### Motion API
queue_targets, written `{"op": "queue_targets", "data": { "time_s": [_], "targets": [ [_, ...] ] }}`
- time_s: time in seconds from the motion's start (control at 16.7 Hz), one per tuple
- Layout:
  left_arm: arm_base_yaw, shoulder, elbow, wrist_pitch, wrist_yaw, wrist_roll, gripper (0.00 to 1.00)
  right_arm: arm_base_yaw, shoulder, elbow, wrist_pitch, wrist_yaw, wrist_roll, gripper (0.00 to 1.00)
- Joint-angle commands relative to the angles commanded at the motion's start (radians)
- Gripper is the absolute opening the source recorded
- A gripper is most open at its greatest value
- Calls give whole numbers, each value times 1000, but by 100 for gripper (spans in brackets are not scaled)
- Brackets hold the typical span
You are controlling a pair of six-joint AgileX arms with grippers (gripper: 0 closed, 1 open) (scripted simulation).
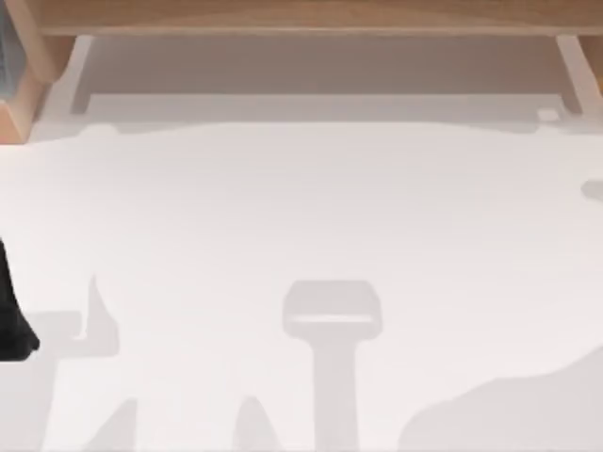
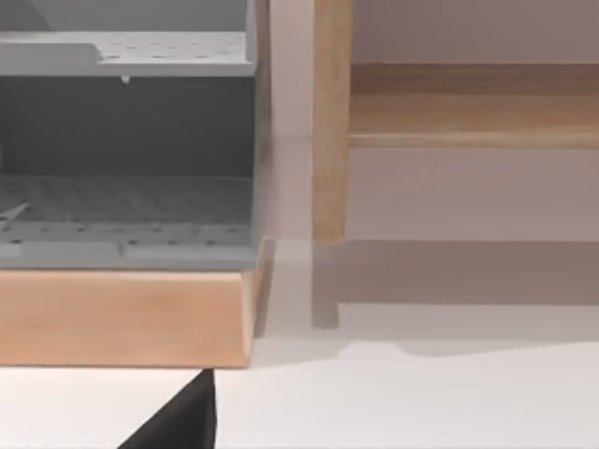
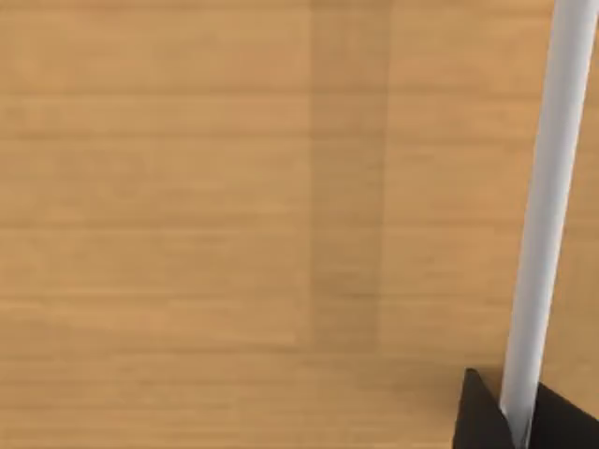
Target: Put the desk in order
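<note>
White tabletop pretty much everywhere from above: the desk [image 1: 311,207] runs the full width, with its tan wooden shelf frame [image 1: 301,14] along the far edge and only soft shadows lying on the white.

Our left gripper [image 1: 11,315] is just a dark sliver at the left edge of the table, near side. From the left wrist we see a black tip low down, and beyond it a grey perforated organiser [image 2: 126,140] sitting on a wooden block [image 2: 122,318], with a wooden upright [image 2: 330,122] just beside it. We can't tell how its jaws stand.

The right wrist is more interesting: our right gripper [image 3: 519,412] has its dark fingers closed around a thin white rod [image 3: 552,187], held upright against a wood-grain background [image 3: 234,224].

Our guess at the step: carrying that rod to wherever it belongs, probably the shelf or the organiser. To do it well we'd keep the rod vertical, move slowly so it doesn't pivot in the grip, and clear the shelf frame before lowering.

Hard to make out: what the rod actually is, since both ends are cut off. How close the wood behind it sits is unclear too. The organiser's contents are too dim to read.
</note>
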Motion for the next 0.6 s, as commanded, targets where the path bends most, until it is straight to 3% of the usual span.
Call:
{"op": "queue_targets", "data": {
  "time_s": [0.48,0.6],
  "targets": [
    [0,0,0,0,0,0,100,32,57,119,-78,30,3,0],
    [0,0,0,0,0,0,100,32,57,119,-78,30,3,15]
  ]
}}
